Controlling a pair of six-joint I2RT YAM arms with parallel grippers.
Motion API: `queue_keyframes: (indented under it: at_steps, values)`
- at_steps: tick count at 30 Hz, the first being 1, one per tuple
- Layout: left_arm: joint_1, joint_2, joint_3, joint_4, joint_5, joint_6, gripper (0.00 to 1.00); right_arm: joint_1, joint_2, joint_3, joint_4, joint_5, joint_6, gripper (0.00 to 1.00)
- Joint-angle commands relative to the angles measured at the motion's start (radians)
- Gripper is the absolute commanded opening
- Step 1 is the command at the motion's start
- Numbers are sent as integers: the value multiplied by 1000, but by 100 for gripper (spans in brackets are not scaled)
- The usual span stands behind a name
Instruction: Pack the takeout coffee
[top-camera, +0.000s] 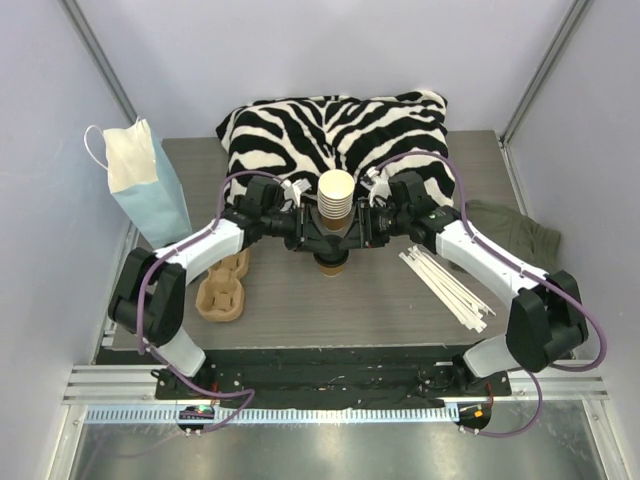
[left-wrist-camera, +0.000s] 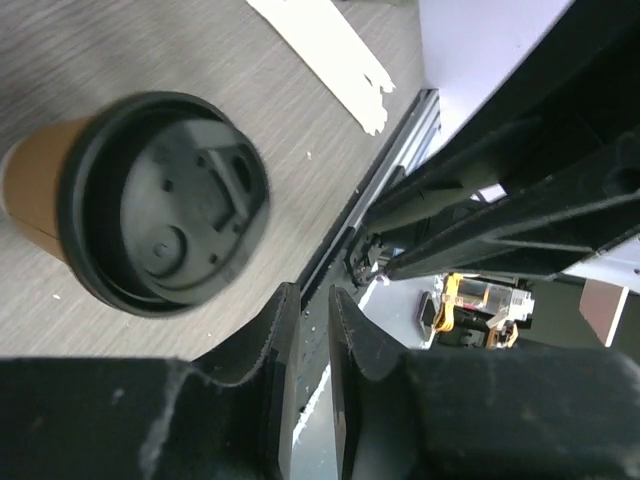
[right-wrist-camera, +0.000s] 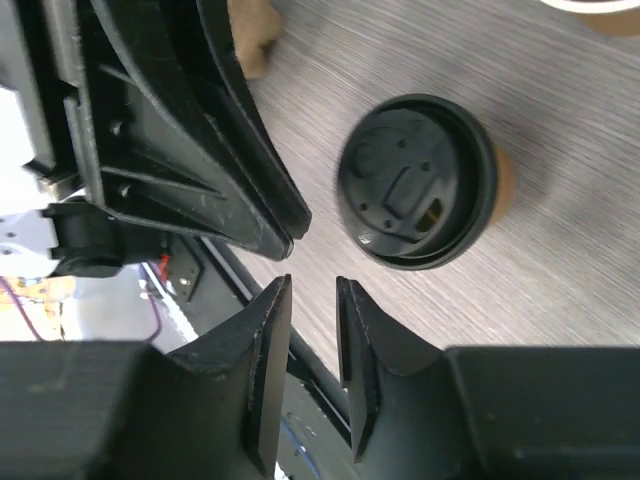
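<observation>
The takeout coffee (top-camera: 331, 265), a tan paper cup with a black lid, stands upright on the grey table at the centre, just below both grippers. In the left wrist view the coffee (left-wrist-camera: 165, 200) sits up and left of my left gripper (left-wrist-camera: 312, 295), not between the fingers. In the right wrist view the coffee (right-wrist-camera: 415, 180) sits up and right of my right gripper (right-wrist-camera: 313, 285). Both grippers' jaws are nearly closed with a narrow gap and hold nothing. From above, the left gripper (top-camera: 308, 235) and right gripper (top-camera: 358, 232) meet over the cup.
A stack of lidless tan cups (top-camera: 337, 195) stands just behind the grippers. A brown pulp cup carrier (top-camera: 222, 288) lies at the left, a blue paper bag (top-camera: 150, 185) behind it. White straws (top-camera: 445, 285) lie at the right. A zebra pillow (top-camera: 340, 130) fills the back.
</observation>
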Motion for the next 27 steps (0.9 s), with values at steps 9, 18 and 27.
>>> queue_keyframes:
  at_steps: [9, 18, 27]
  values:
    - [5, 120, 40, 2, -44, -13, 18, 58, 28, 161, -161, 258, -127, 32]
    - [5, 137, 51, -24, -56, 6, 18, 78, 115, 129, -124, 290, -135, 30]
    - [5, 145, 79, -67, -59, 39, 18, 93, 151, 66, -92, 232, -124, 26]
